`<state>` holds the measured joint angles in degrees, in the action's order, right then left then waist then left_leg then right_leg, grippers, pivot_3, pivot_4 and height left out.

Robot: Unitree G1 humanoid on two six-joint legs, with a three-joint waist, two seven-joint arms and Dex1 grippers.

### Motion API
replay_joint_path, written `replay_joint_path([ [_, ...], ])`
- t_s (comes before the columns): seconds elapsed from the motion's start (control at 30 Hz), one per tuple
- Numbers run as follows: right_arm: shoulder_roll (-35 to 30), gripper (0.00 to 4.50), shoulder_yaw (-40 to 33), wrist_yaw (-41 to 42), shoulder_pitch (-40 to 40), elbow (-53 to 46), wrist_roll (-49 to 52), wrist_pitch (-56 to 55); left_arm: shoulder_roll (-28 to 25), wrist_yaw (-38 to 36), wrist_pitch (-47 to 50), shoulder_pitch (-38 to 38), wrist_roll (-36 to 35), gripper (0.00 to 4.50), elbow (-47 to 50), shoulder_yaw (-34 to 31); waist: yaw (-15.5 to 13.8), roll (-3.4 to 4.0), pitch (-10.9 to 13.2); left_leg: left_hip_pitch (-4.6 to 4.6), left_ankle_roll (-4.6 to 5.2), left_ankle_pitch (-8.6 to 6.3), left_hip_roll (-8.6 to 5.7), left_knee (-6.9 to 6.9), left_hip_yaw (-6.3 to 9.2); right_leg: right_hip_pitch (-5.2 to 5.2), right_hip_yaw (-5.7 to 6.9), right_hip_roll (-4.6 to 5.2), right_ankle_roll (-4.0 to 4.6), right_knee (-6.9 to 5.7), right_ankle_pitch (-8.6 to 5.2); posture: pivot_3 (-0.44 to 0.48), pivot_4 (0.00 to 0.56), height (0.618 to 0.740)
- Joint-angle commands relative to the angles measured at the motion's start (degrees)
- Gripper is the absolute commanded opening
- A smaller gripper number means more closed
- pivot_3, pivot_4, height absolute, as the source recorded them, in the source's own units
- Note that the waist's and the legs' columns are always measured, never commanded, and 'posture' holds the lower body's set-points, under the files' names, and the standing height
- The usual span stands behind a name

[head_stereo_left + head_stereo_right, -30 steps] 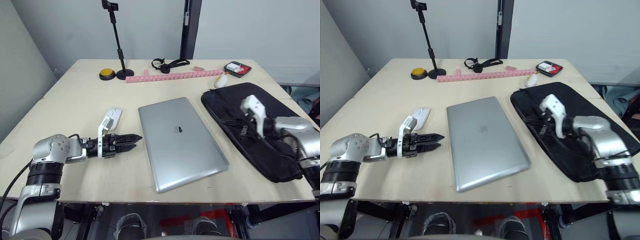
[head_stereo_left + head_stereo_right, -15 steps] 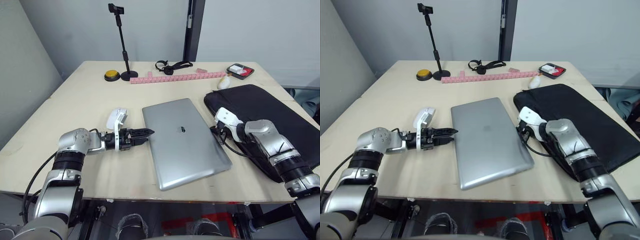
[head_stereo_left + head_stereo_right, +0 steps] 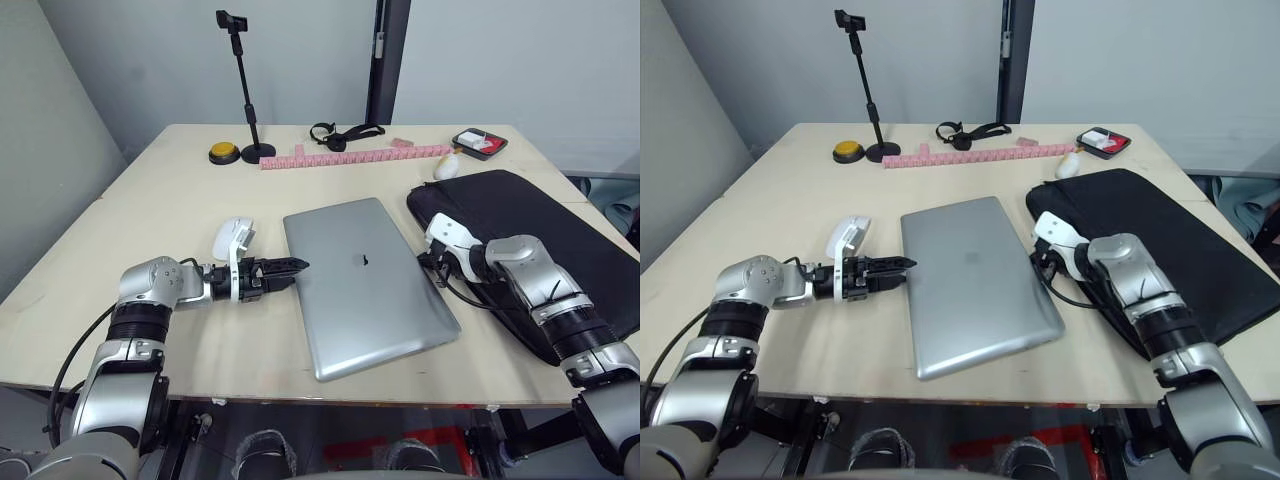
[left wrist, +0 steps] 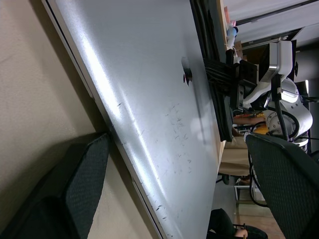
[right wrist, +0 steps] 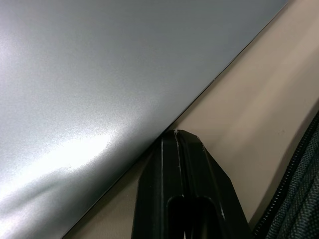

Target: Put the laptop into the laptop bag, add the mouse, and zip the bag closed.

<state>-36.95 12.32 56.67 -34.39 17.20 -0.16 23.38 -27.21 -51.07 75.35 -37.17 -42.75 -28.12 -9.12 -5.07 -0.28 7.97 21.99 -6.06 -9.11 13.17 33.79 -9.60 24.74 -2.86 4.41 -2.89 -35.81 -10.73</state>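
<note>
You've brought both tools in on the thin silver-grey laptop (image 3: 368, 283) lying flat mid-worktop: left tool (image 3: 290, 268) spread open astride its edge, right tool (image 5: 183, 164) pinched shut, empty, touching the opposite edge, so nudging it comes next.

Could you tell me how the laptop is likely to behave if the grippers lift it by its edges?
The laptop looks like a rigid metal slab, so it probably won't flex. Its smooth, glossy surface may slip. Lying flat on the table, its thin edges offer little purchase.
</note>
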Motion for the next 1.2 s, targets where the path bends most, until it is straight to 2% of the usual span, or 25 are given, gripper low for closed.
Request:
replay_joint_path([
  [0.03,2.39,0.00,1.37,3.73,-1.36,-3.13,2.33,-0.90,2.24,2.51,-0.28,-1.24,-0.25,3.63,-2.38,-2.78,0.02,-0.02,0.04,0.04,0.00,0.00,0.00,0.00,-0.01,0.04,0.00,0.00,0.00,0.00,0.00,0.000,0.150,0.739],
  [0.23,2.61,0.00,1.43,6.31,-0.30,-5.77,3.30,1.46,2.86,2.64,-0.11,-1.16,0.76,1.54,-1.78,-2.10,0.64,-0.03,0.12,0.20,-0.06,0.04,0.05,-0.12,0.00,0.12,0.01,-0.09,-0.01,0.31,0.00,0.000,0.150,0.739],
  [0.37,3.26,0.00,1.00,5.81,-0.40,-5.90,2.82,2.20,2.90,1.50,0.18,-0.77,1.05,1.54,-0.58,-0.74,1.04,-0.03,0.11,0.31,-0.13,0.07,0.04,-0.47,-0.04,0.15,0.09,-0.11,-0.01,0.74,0.00,0.000,0.150,0.739],
  [0.63,2.38,0.00,0.64,5.49,-0.40,-4.97,1.76,1.54,2.46,-0.21,-0.34,-1.55,1.34,1.54,-0.71,-0.53,1.13,-0.04,0.12,0.29,-0.13,0.07,0.04,-0.56,-0.02,0.14,0.14,-0.09,0.00,0.76,-0.01,0.000,0.150,0.739],
  [0.8,2.15,0.00,0.46,5.31,-0.63,-4.46,1.62,1.35,2.62,-0.21,1.76,-2.28,-0.31,0.33,1.05,-2.11,1.01,-0.10,0.15,0.29,-0.13,0.07,0.04,-0.55,0.00,0.12,0.17,-0.09,0.01,0.77,-0.01,0.000,0.150,0.739],
  [1.2,2.48,0.00,-0.84,6.84,-1.18,-6.73,3.94,2.81,2.01,0.45,4.78,-2.39,-0.36,0.30,4.66,-0.90,1.08,-0.14,0.19,0.37,-0.13,0.07,0.04,-0.59,0.01,0.14,0.21,-0.09,0.02,0.86,-0.01,0.000,0.150,0.739],
])
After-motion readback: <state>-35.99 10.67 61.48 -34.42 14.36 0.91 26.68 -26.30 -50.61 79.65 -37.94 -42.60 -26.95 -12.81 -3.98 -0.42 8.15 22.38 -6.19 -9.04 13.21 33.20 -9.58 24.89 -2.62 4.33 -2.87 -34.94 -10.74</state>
